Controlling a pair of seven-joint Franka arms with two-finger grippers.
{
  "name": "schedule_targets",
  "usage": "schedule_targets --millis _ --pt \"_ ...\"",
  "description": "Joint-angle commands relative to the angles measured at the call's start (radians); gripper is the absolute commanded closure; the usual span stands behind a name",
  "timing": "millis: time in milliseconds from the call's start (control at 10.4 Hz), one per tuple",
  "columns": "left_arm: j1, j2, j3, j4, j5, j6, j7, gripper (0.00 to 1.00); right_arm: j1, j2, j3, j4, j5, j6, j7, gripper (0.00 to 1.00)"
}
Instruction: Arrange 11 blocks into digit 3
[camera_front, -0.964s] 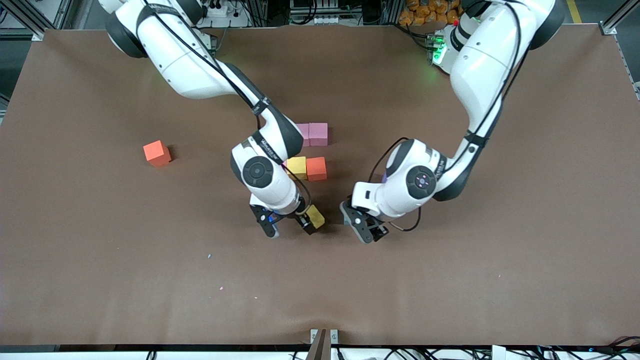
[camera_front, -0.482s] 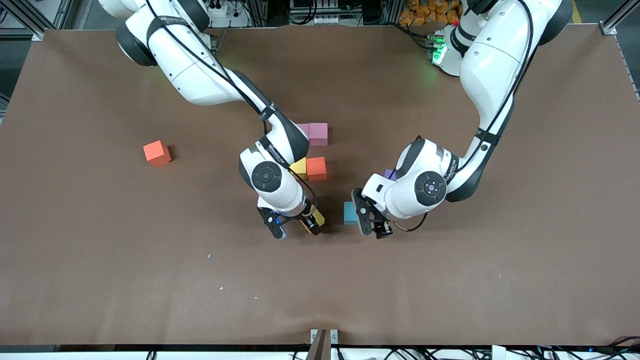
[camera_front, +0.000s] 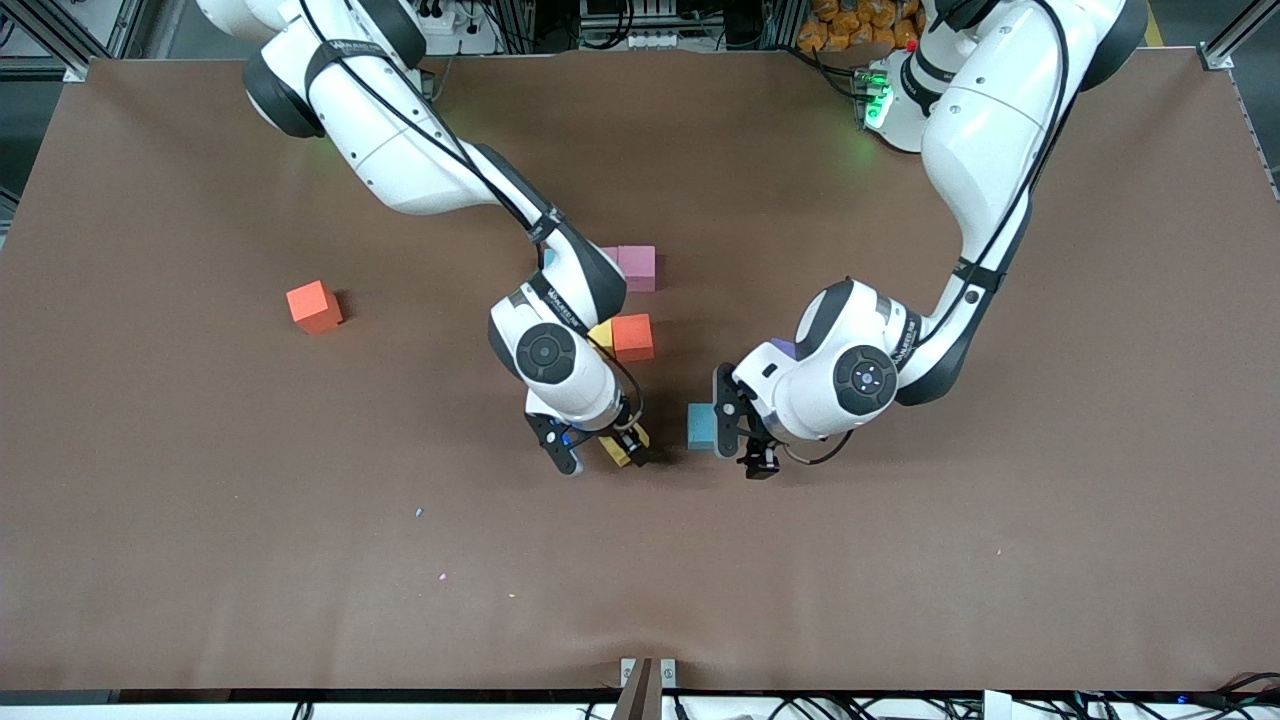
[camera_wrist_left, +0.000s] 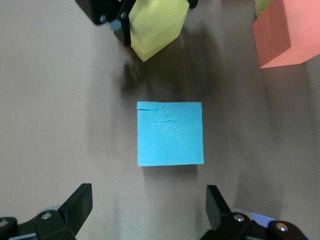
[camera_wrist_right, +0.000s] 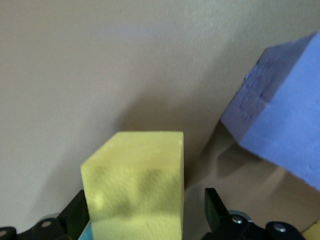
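Note:
A yellow block (camera_front: 620, 447) (camera_wrist_right: 134, 185) sits tilted between the fingers of my right gripper (camera_front: 600, 452) (camera_wrist_right: 145, 210). The gripper is open, with a gap showing at one finger. A light blue block (camera_front: 701, 426) (camera_wrist_left: 170, 133) lies flat on the table just ahead of my left gripper (camera_front: 742, 445) (camera_wrist_left: 147, 205), which is open with nothing between its fingers. Farther from the front camera lie a red block (camera_front: 632, 337) beside a second yellow one (camera_front: 601, 333), and pink blocks (camera_front: 636, 268). A purple block (camera_front: 783, 348) peeks out from under the left arm.
A lone orange block (camera_front: 314, 306) sits toward the right arm's end of the table. The brown table (camera_front: 900, 560) stretches bare toward the front camera. In the right wrist view a bluish block (camera_wrist_right: 280, 135) lies close beside the yellow one.
Both grippers slid toward the left arm's end of the table. The left one uncovered the light blue block. The right one closed in around the yellow block.

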Motion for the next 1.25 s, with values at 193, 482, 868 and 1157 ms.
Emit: schedule_targets --millis 193,482,868,1157 --pt "-0.022 0.025 -0.001 -0.003 0.039 -0.005 0.024 0.00 0.014 0.026 -0.009 0.049 -0.009 -0.109 -0.011 0.00" --pt "-0.027 0.030 -0.001 0.000 0.037 0.000 0.022 0.00 0.014 0.024 -0.022 0.049 -0.009 -0.107 -0.011 0.11" --pt "-0.046 0.048 -0.001 0.000 0.033 0.039 0.001 0.00 0.012 0.018 -0.022 0.062 -0.004 -0.113 0.001 1.00" --pt "-0.066 0.059 0.000 -0.002 0.037 0.066 -0.029 0.00 0.012 0.001 -0.012 0.073 0.005 -0.132 0.081 1.00"
